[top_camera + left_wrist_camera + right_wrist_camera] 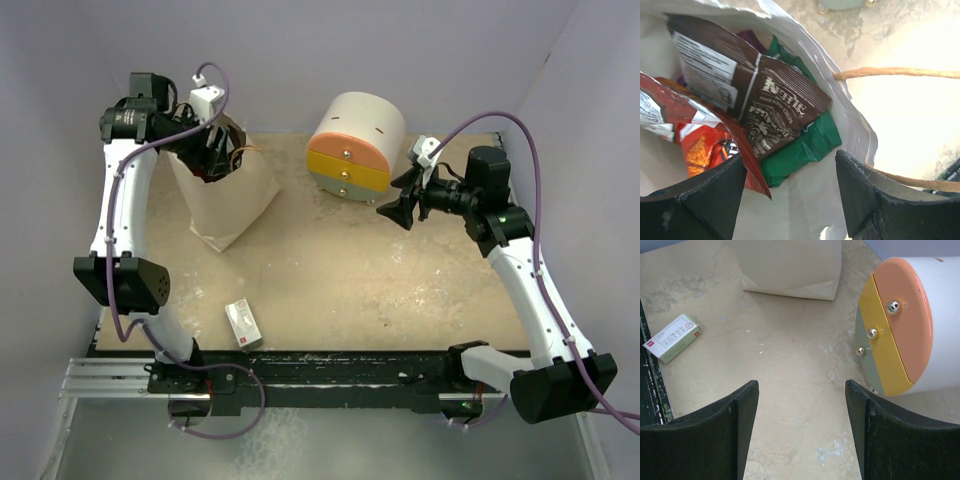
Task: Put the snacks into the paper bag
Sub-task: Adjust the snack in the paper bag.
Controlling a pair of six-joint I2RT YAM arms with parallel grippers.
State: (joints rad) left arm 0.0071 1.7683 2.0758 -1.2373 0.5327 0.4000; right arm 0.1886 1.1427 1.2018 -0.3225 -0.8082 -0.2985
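Observation:
The cream paper bag (228,198) stands at the back left of the table. My left gripper (212,150) is open and empty, right over the bag's mouth. In the left wrist view my left gripper (790,172) looks down into the bag (850,120). Inside lie a dark brown chip bag (765,107), a red-brown chip bag (700,135), a green bag (805,142) and a bit of purple packet (747,37). My right gripper (397,207) is open and empty above the table's middle right; it also shows in the right wrist view (801,390).
A round white-orange-yellow drawer unit (355,148) stands at the back centre, close to my right gripper; it also shows in the right wrist view (905,325). A small white box with red marks (243,324) lies near the front edge, and shows in the right wrist view (672,338).

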